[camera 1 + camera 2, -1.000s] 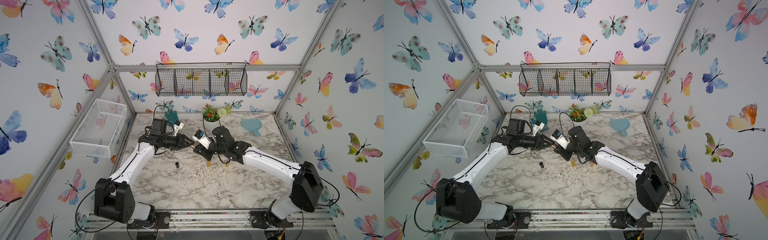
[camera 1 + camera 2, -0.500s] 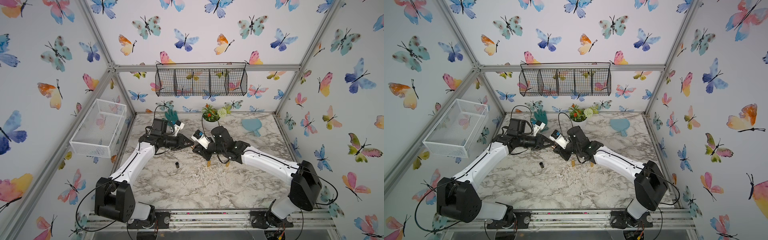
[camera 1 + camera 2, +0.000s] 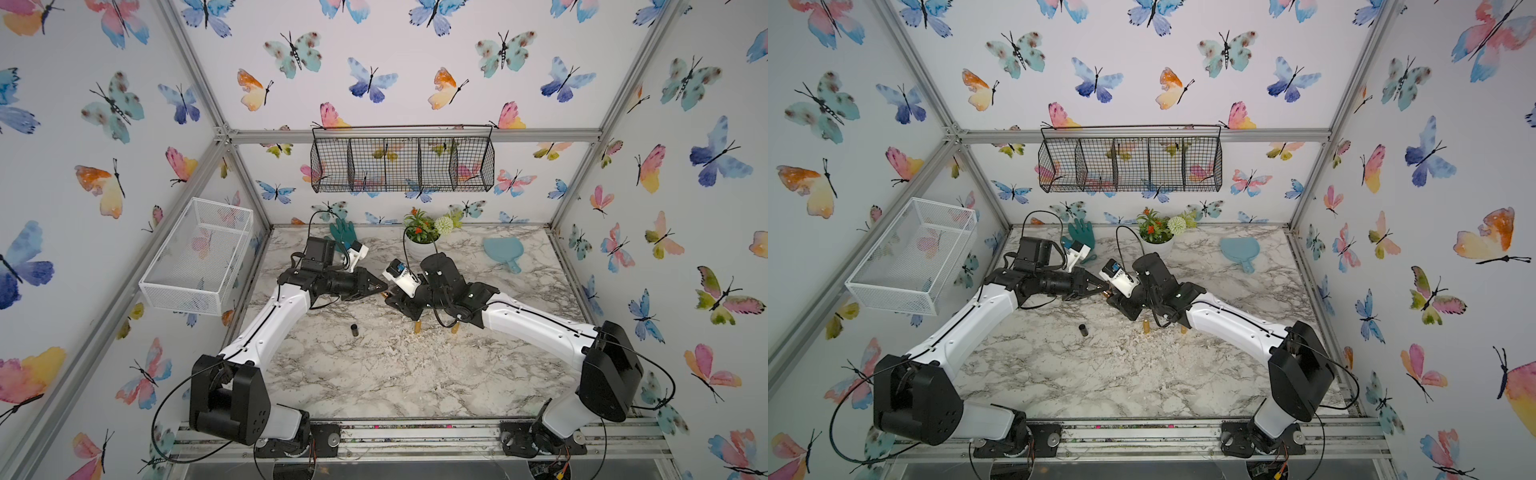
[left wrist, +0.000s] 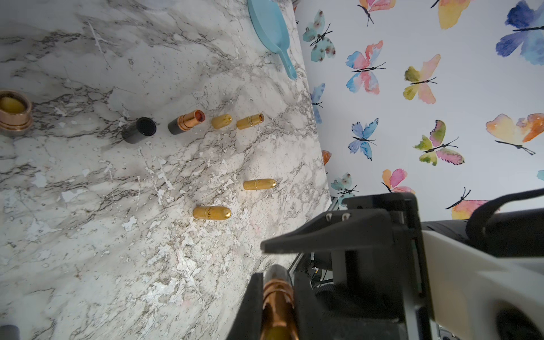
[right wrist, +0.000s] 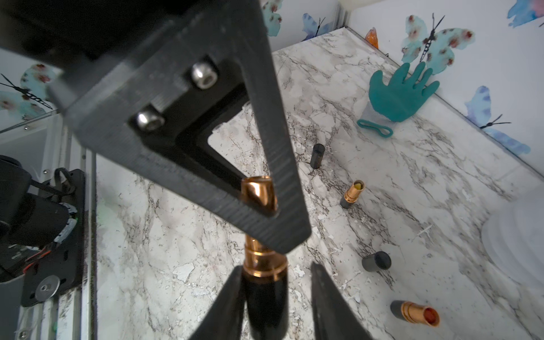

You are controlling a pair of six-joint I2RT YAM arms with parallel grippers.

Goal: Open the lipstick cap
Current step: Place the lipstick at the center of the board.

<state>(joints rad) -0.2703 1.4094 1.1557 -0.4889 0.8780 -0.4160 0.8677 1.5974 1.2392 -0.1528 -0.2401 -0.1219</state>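
A lipstick with a black base [image 5: 266, 300] and a bare copper tube [image 4: 278, 297] hangs above the marble table [image 3: 374, 374], between the two grippers. My left gripper [image 4: 276, 275] is shut on the copper tube; its fingers [image 5: 273, 147] clamp the tube's end in the right wrist view. My right gripper [image 5: 276, 265] stands open around the black base, with one finger close to it and a clear gap at the other. In both top views the grippers [image 3: 384, 289] [image 3: 1115, 299] meet tip to tip at mid-table. Loose black caps [image 5: 376, 261] [image 3: 354, 330] lie on the table.
Several gold lipsticks [image 4: 212, 212] and an open copper one [image 4: 187, 122] lie beyond the grippers. At the back are a teal glove [image 3: 343, 233], a potted plant [image 3: 422, 235] and a blue dustpan. A white wire basket [image 3: 199, 253] juts from the left wall.
The left jaws have closed onto the lipstick's copper end. The right jaws have just parted from its black base. Both arms have stayed almost in place.
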